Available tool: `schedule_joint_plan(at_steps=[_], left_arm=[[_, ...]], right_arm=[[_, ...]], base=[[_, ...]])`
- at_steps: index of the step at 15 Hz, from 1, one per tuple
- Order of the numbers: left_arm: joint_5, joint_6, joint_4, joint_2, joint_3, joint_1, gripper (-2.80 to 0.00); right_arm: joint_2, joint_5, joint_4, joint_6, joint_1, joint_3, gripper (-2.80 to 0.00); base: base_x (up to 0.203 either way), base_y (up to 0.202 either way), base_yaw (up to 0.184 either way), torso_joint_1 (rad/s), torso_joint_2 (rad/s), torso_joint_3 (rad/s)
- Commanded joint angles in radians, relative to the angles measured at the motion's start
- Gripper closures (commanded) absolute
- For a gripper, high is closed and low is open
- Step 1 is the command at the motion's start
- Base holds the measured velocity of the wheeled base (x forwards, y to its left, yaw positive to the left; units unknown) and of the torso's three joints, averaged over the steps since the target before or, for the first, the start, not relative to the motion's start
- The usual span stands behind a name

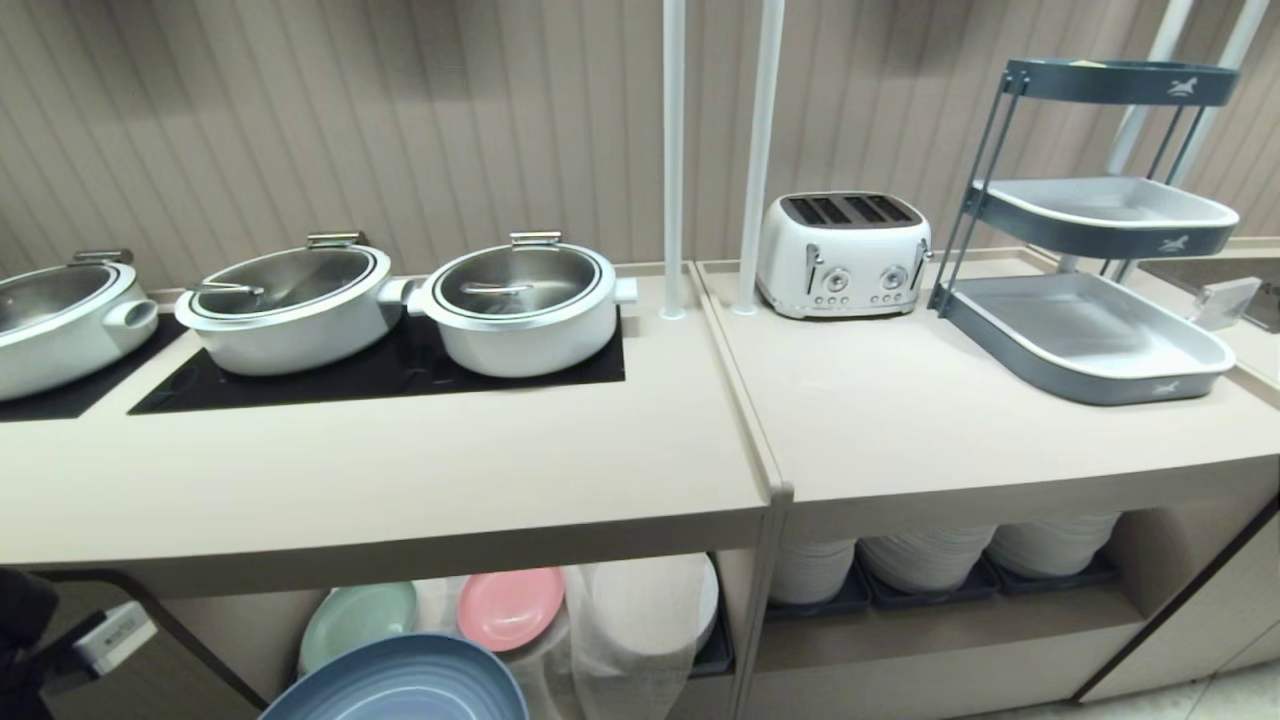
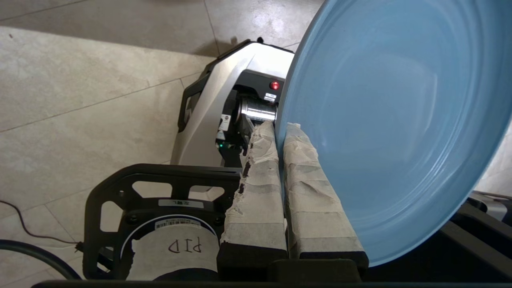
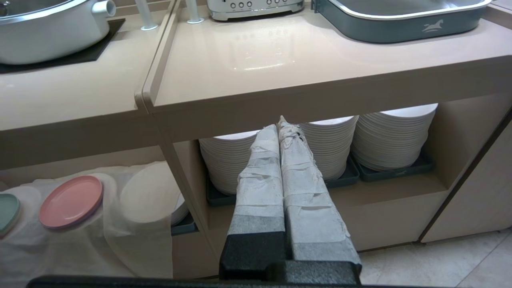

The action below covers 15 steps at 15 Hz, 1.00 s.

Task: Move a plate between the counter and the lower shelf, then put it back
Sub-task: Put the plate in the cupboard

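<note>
Left wrist view: the plate (image 2: 384, 132) is clamped at its rim by the left gripper (image 2: 280, 134), whose paper-wrapped fingers (image 2: 260, 188) are pressed together on either side of the rim. The plate is held roughly flat over the tiled floor (image 2: 80, 100), with part of the robot's base (image 2: 224, 92) seen beyond it. In the head view the same plate (image 1: 405, 680) is seen at the lower edge of the picture, in front of the lower shelf (image 1: 720, 600) and below the counter (image 1: 400, 480), resting on neither. Inside that shelf a mint-green plate (image 1: 358, 620) and a pink plate (image 1: 510, 607) are laid on a draped white cloth (image 1: 630, 640). On the counter, three lidded white pots (image 1: 520, 305) are set on black cooktop panels (image 1: 380, 375); a white toaster (image 1: 842, 255) and a grey tiered tray rack (image 1: 1090, 240) are placed further right. White plate stacks (image 1: 925, 555) are kept in the neighbouring recess. The right gripper (image 3: 280, 128) is shown with its fingers closed on nothing, pointed toward those stacks.
</note>
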State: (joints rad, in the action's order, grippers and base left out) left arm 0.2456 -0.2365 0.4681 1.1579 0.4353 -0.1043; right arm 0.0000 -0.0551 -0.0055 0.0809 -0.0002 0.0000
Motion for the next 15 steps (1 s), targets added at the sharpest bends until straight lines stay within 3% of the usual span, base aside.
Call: schedule_joint_plan(at_steps=[1, 15], left_arm=[[0.001, -0.001, 0.003, -0.001, 0.001, -0.004, 0.00], [0.001, -0.001, 0.001, -0.003, 0.023, 0.003, 0.00]], right_arm=[[0.000, 0.000, -0.001, 0.000, -0.001, 0.000, 0.00], [0.000, 0.000, -0.001, 0.000, -0.001, 0.000, 0.00]], base=[[0.000, 0.000, 0.000, 0.000, 0.00, 0.000], [0.000, 0.000, 0.000, 0.000, 0.00, 0.000]])
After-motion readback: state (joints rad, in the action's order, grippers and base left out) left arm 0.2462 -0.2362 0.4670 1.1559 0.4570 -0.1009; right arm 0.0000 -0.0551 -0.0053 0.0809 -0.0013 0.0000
